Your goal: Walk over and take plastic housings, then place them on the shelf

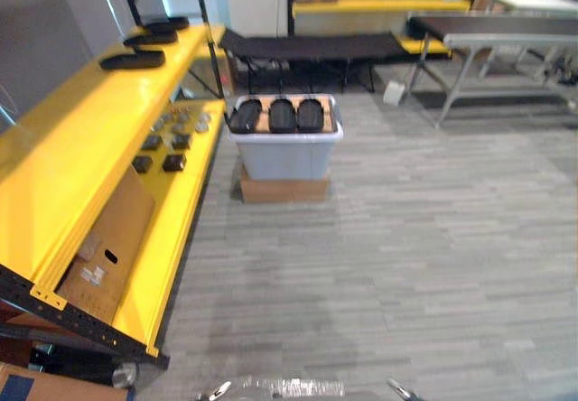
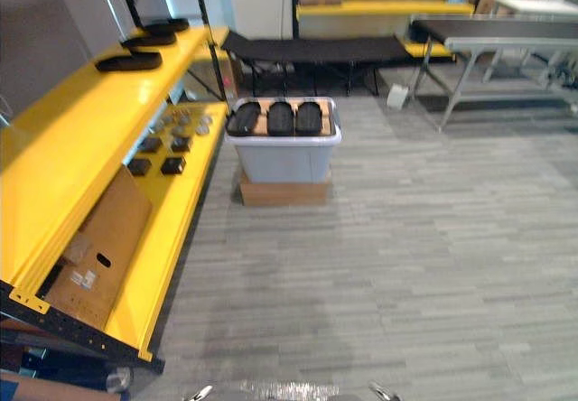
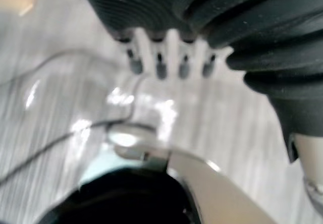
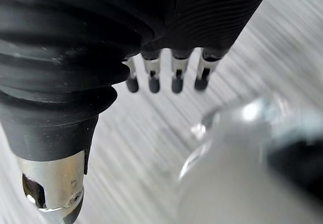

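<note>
Three black plastic housings lie side by side in a row across the top of a grey bin, on a tan sheet that spans rim to rim. The left one sits against the bin's left rim and leans over it a little.
- The bin stands on a flat cardboard box on the floor, just beside the far end of the yellow shelf.
- Three more housings lie along the far end of the shelf's top level, near its front edge. The nearer run of that level is bare.
- Small dark parts sit on the lower level, and a large carton leans at its near end.

Step in hand (judgement): the approach walk, with nothing picked up yet and the bin well ahead.
- Walk straight at the bin's near wall and keep the shelf edge off the left arm.
- Stop square to the bin, close enough to reach down without leaning.
- Take the nearest-lying housing by its long sides.

Left hand: fingers straight and slack, hanging over the floor, holding nothing and touching nothing.
Right hand: the same, fingers extended in a loose row, empty, over the floor.
</note>
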Controlling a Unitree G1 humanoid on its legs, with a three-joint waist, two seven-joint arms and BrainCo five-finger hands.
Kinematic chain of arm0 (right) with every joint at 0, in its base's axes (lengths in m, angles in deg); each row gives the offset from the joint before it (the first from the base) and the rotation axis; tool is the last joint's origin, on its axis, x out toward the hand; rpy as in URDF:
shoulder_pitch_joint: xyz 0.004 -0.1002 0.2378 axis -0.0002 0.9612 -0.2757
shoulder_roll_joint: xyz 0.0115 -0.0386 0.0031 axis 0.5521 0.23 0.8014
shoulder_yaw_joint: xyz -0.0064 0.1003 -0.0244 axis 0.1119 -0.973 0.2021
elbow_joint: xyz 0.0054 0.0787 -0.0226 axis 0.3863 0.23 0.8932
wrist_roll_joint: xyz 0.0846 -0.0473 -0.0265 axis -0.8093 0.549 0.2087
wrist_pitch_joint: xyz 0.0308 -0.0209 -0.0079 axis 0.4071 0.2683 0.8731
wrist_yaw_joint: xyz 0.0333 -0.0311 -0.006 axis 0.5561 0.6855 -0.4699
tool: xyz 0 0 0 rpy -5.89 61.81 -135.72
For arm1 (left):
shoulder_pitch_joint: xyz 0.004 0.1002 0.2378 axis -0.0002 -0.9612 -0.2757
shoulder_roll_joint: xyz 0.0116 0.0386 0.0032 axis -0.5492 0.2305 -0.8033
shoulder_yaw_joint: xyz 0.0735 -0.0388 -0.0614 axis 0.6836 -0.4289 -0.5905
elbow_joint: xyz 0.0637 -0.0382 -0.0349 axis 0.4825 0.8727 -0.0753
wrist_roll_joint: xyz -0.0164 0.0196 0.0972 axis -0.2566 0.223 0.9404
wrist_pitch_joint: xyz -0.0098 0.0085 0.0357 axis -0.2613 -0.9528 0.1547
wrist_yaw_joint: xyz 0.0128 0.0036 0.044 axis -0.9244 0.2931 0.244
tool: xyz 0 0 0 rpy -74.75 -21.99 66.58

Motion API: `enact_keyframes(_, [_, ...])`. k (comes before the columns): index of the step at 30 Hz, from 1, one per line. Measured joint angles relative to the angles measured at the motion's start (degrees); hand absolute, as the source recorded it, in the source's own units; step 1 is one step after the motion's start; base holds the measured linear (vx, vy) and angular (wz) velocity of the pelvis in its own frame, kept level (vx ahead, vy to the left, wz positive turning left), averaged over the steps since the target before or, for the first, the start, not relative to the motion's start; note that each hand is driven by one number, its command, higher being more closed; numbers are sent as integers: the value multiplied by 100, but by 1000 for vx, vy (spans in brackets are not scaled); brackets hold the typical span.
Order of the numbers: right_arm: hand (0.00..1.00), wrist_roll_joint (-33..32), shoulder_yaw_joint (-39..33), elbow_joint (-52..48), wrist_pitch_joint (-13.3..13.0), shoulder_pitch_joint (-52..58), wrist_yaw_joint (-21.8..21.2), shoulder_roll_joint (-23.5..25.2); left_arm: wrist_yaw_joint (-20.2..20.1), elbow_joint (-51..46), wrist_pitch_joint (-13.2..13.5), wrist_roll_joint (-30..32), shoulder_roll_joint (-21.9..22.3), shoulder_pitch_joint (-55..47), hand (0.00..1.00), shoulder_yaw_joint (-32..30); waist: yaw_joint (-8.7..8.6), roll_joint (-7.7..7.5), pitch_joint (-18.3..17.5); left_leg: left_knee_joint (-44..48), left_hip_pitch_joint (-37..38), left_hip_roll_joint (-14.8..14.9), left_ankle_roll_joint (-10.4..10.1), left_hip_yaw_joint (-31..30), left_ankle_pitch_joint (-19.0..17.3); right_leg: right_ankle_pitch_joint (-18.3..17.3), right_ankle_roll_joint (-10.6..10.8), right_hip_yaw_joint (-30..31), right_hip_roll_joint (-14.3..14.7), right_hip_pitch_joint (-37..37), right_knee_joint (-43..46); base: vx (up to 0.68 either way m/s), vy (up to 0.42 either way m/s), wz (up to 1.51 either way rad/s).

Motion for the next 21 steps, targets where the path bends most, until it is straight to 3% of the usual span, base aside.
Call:
enact_keyframes(3, [0, 15, -289, 44, 60, -24, -39, 95, -61, 28, -130, -215, -30, 11, 0, -12, -2, -18, 6, -429, 114, -18, -67, 233, 217, 263, 80, -93, -69, 48, -386, 83, 44, -17])
enact_keyframes(5, [0, 14, -367, 141, 57, -32, -92, 139, -186, 225, -93, -199, -62, 71, 0, -9, -27, -60, 50, -697, 353, -74, 12, 236, 360, 371, 112, -147, -90, 261, -540, 138, 46, 3])
enact_keyframes(21, [0, 359, -474, 156, -74, -312, -126, 214, -46, 274, -199, -405, -69, 112, 0, 18, -29, -71, 225, -1517, 1071, -143, -99, 230, 575, 306, 246, -290, -73, 634, -660, 55, 7, 1])
